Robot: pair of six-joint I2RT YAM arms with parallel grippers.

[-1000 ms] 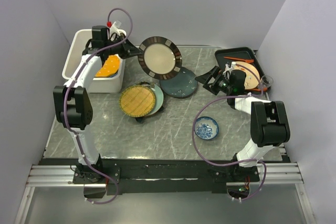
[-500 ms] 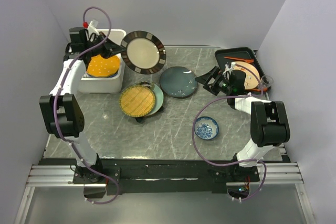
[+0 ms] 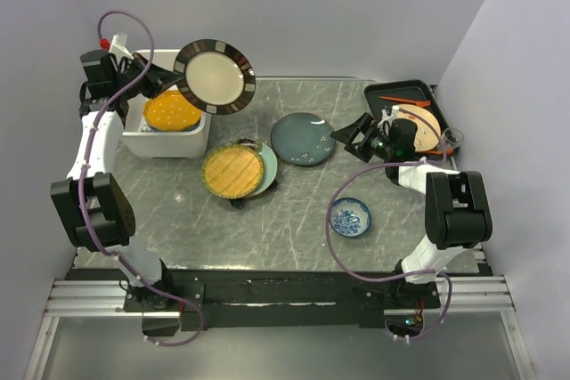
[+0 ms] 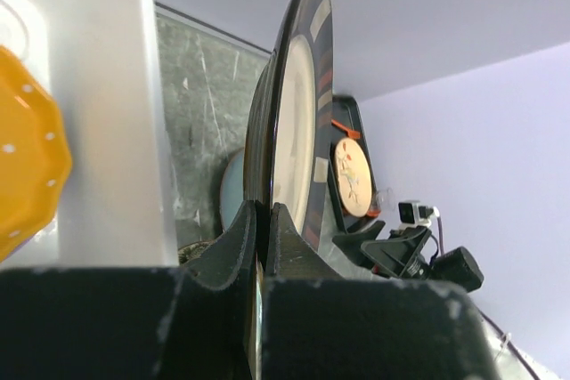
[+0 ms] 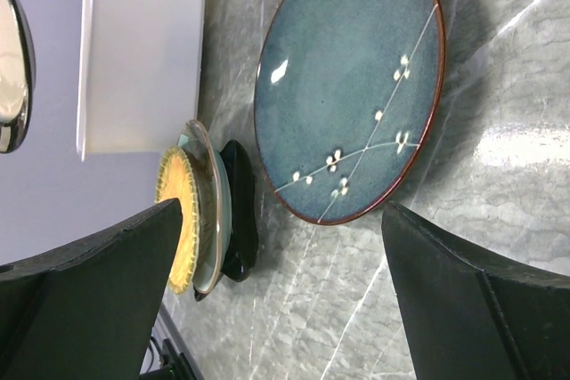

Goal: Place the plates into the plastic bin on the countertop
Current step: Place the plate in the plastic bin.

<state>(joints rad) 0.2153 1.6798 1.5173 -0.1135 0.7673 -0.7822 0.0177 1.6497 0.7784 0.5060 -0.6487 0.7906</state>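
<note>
My left gripper [image 3: 169,80] is shut on the rim of a dark brown plate [image 3: 214,76] with a cream centre, holding it tilted in the air above the right end of the white plastic bin [image 3: 198,138]. In the left wrist view the plate [image 4: 298,113] stands edge-on between the closed fingers [image 4: 264,213]. An orange dotted plate [image 3: 172,111] lies inside the bin. A grey-blue plate [image 3: 303,139] lies flat on the countertop [image 3: 294,211]. My right gripper [image 3: 356,135] stands open just right of it, nothing between its fingers [image 5: 89,291].
A yellow woven plate [image 3: 233,171] sits stacked on a pale green plate [image 3: 266,166] and a dark plate [image 3: 240,201] in front of the bin. A small blue-and-white dish [image 3: 351,217] lies near the right arm. A tan plate [image 3: 420,126] rests in a black tray [image 3: 401,92].
The left arm has swung left with the dark brown plate, carrying it from above the grey-blue plate to over the bin. The right arm has not moved.
</note>
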